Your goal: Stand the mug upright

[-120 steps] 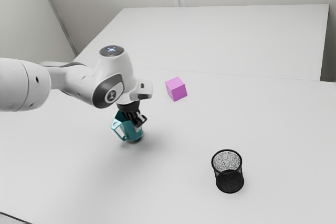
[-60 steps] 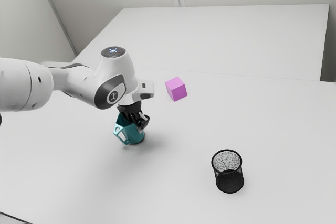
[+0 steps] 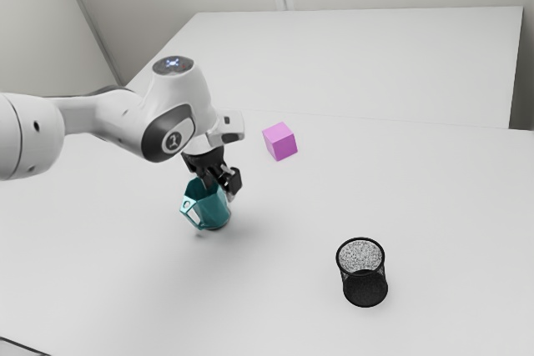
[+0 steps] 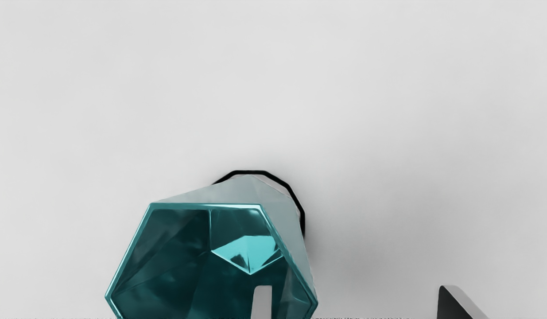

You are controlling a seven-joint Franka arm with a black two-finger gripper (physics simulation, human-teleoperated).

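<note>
Honestly, the fingers (image 4: pixel 262 303) are spread, one over the mouth of the mug (image 3: pixel 213 207), one outside; long axis looks near-upright (I'd lift clear).

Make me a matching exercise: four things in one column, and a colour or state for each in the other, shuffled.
1. mug
2. cube
3. round container
4. gripper

A. black
B. open, its fingers apart
C. teal, with a handle
D. pinkish purple

Right pairs: 1-C; 2-D; 3-A; 4-B
</note>
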